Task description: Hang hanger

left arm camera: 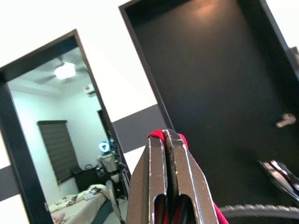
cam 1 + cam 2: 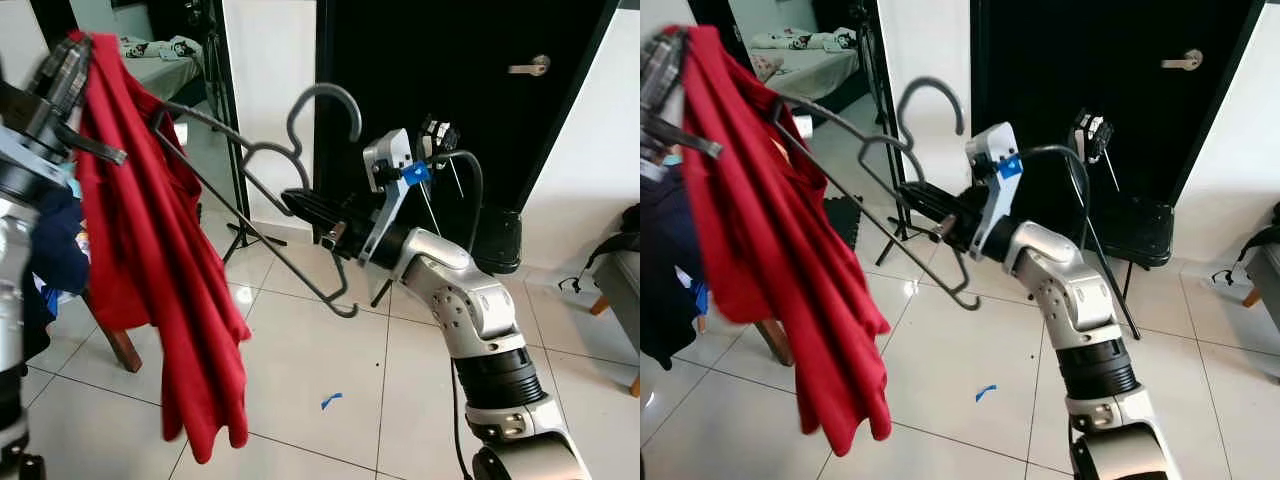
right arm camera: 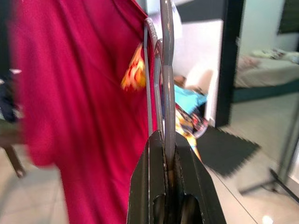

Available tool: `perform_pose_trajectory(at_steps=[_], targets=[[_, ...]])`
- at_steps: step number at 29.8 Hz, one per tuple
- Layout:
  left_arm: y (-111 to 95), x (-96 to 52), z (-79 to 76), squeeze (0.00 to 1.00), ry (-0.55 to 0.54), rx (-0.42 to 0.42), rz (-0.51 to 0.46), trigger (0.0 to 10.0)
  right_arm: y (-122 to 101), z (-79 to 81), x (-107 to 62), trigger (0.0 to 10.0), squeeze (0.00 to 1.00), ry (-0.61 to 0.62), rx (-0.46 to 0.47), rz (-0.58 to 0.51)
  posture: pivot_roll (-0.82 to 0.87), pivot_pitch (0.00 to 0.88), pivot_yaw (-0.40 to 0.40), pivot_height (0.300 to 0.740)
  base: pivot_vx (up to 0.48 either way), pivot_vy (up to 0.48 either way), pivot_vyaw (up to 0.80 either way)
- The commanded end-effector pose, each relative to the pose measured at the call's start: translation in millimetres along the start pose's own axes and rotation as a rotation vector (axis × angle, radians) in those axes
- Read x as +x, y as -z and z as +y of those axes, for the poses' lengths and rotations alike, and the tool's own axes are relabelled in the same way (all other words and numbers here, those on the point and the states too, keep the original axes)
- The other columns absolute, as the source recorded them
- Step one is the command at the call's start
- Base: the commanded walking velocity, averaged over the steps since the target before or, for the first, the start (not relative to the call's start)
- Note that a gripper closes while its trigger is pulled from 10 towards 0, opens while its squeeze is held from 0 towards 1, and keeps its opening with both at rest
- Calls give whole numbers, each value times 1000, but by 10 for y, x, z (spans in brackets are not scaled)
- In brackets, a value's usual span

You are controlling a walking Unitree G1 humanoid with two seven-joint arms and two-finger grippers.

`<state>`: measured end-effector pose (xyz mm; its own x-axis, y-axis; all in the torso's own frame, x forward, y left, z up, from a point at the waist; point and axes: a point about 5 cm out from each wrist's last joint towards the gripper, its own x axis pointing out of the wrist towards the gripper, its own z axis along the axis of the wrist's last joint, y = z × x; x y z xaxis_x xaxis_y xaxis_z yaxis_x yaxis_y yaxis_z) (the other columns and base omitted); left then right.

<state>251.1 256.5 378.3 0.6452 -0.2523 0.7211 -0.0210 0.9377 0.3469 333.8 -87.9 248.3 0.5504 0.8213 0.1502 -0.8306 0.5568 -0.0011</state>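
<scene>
A dark grey wire hanger [image 2: 262,160] is held up in mid-air, its hook [image 2: 325,105] pointing up. My right gripper [image 2: 305,208] is shut on the hanger's upper wire just below the hook; the right wrist view shows the wire [image 3: 167,93] clamped between the fingers [image 3: 152,182]. A red shirt [image 2: 150,260] hangs from my left gripper; the hanger's far end is tucked inside the cloth. My left gripper [image 2: 70,70] is raised at the upper left and shut on the shirt's top edge [image 1: 161,135].
A black door [image 2: 470,90] with a silver handle stands behind the hanger. A tripod stand [image 2: 245,225] and a doorway to a bedroom [image 2: 160,60] lie at the back left. A wooden chair leg [image 2: 115,345] with dark clothes [image 2: 55,245] is at left. Blue scrap [image 2: 331,400] on tiled floor.
</scene>
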Motion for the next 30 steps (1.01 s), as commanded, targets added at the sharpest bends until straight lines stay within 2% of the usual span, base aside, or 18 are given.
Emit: perform_pose_trajectory(at_steps=[1, 3, 8, 9, 12, 13, 14, 16, 18, 20, 22, 26, 27, 30], targets=[[-223, 14, 88, 0, 34, 28, -59, 0, 98, -86, -80, 10000, 0, 36, -11, 51, 39, 0, -2, 740, 0, 0, 0], [-248, -28, 138, 0, 105, 29, -17, 0, 140, -147, -161, 10000, 0, 38, -35, 88, 41, 0, 0, 740, 0, 0, 0], [-209, -124, 189, 0, 181, 33, 57, 0, 143, -164, -286, 10000, 0, -27, -56, 120, 42, 0, -4, 740, 0, 0, 0], [-183, -180, 216, 0, 226, 27, 100, 0, 126, -141, -376, 10000, 0, -102, -52, 126, 42, 0, -5, 740, 0, 0, 0], [-169, -215, 232, 0, 255, 22, 127, 0, 113, -120, -435, 10000, 0, -154, -47, 129, 42, 0, -5, 740, 0, 0, 0], [-148, -260, 222, 0, 324, 8, 165, 0, 86, -49, -533, 10000, 0, -256, -34, 128, 44, 0, -2, 740, 0, 0, 0], [-148, -260, 222, 0, 324, 8, 165, 0, 86, -49, -533, 10000, 0, -256, -34, 128, 44, 0, -2, 740, 0, 0, 0], [-134, -302, 193, 0, 420, -21, 207, 0, 69, 62, -650, 10000, 0, -392, -14, 137, 46, 0, 1, 740, 0, 0, 0], [-134, -302, 193, 0, 420, -21, 207, 0, 69, 62, -650, 10000, 0, -392, -14, 137, 46, 0, 1, 740, 0, 0, 0], [-145, -294, 124, 0, 506, -60, 219, 0, 79, 150, -699, 10000, 0, -472, -2, 146, 48, 0, 9, 740, 0, 0, 0], [-150, -286, 99, 0, 528, -71, 219, 0, 80, 171, -701, 10000, 0, -487, 2, 144, 48, 0, 9, 740, 0, 0, 0], [-138, -271, -58, 0, 618, -123, 220, 0, 37, 254, -629, 10000, 0, -515, 12, 87, 45, 0, 16, 740, 0, 0, 0], [-138, -271, -58, 0, 618, -123, 220, 0, 37, 254, -629, 10000, 0, -515, 12, 87, 45, 0, 16, 740, 0, 0, 0], [-164, -268, -178, 0, 686, -176, 206, 0, 82, 269, -522, 10000, 0, -468, -7, 92, 45, 0, 18, 740, 0, 0, 0]])
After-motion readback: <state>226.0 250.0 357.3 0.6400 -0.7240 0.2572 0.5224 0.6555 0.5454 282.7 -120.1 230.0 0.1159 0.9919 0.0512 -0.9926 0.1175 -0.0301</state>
